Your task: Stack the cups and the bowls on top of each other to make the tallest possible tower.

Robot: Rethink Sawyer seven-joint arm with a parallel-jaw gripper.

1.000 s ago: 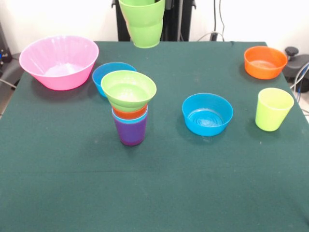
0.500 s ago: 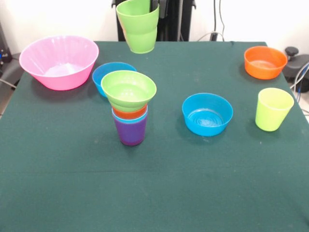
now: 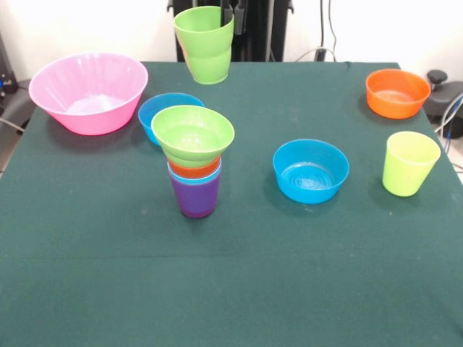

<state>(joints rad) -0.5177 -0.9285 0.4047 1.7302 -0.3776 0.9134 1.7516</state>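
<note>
Front view: gripper point(image 3: 230, 16) pinches the stepped green cup point(image 3: 205, 43) by its rim, upright, up above the table's far edge. Tower point(image 3: 194, 159), ridged green bowl point(image 3: 192, 134) on top, sits lower and nearer mid-table, so it's basically a carry toward the near edge.

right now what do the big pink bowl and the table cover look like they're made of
Pink bowl: likely thin plastic, glossy and translucent, since light glows through its walls and the rim shines. Table cover: apparently dark green cloth, matte and felt-like, with no reflections and faint lint specks.
</note>
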